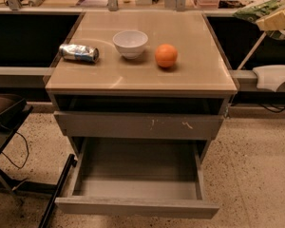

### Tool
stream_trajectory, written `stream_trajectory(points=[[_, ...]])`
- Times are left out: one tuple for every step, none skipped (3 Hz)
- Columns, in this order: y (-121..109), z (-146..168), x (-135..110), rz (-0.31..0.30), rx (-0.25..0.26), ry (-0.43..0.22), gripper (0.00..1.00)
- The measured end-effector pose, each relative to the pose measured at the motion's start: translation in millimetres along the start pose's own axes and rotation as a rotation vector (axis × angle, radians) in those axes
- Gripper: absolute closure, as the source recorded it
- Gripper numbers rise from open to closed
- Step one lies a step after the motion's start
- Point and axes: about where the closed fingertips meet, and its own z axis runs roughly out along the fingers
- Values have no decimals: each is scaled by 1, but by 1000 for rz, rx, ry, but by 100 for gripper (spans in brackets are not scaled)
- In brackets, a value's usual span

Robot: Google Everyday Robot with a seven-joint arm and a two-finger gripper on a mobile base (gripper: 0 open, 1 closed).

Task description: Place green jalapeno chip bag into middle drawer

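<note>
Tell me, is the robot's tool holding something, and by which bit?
Yes. The tool, high at the far right, grips the green jalapeno chip bag by its right-hand end; the rest sticks out to the left.

Hand [277,19] cropped top right, partly hiding chip bag [254,9].
</note>
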Motion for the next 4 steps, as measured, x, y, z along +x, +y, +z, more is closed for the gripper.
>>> stream_trajectory(points=[[10,-80,-35,-76,144,-49,100],[79,-184,-55,-119,248,-19,100],[87,-177,-61,-133,242,-39,100],[128,-174,-88,-177,245,-112,100]])
